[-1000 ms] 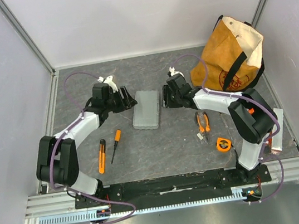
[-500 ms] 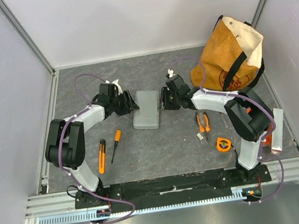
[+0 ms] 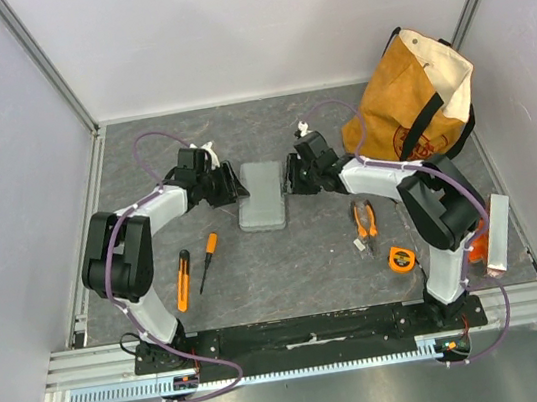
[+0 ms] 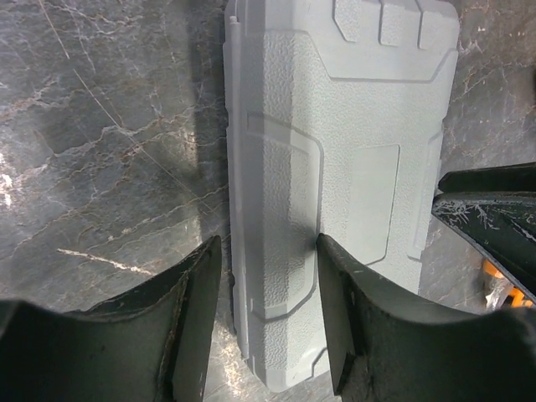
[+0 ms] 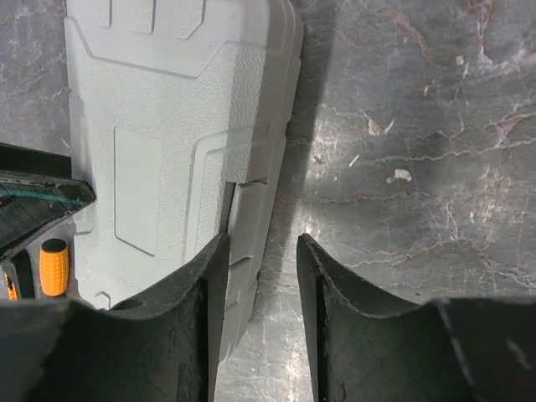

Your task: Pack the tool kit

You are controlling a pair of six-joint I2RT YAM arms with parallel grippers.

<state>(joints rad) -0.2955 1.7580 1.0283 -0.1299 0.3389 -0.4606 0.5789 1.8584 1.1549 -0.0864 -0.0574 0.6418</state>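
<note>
The tool kit's grey case (image 3: 262,197) lies closed in the middle of the table, also filling the left wrist view (image 4: 352,142) and the right wrist view (image 5: 159,109). My left gripper (image 3: 235,189) is open and straddles the case's left edge (image 4: 268,247): one finger over the lid, the other beside it with a gap. My right gripper (image 3: 290,180) is open astride the right, latch-side edge (image 5: 260,247) in the same way. On the table lie a knife (image 3: 182,280), a screwdriver (image 3: 208,258), pliers (image 3: 363,222) and a tape measure (image 3: 401,259).
A tan canvas bag (image 3: 417,113) with black straps stands at the back right. A grey bar (image 3: 495,233) and a small orange thing (image 3: 476,253) sit beside the right arm's base. White walls and metal rails bound the table.
Both grippers have moved inward onto the case's two long edges and their jaws have narrowed. The left arm's elbow has swung up and in. The case has not moved.
</note>
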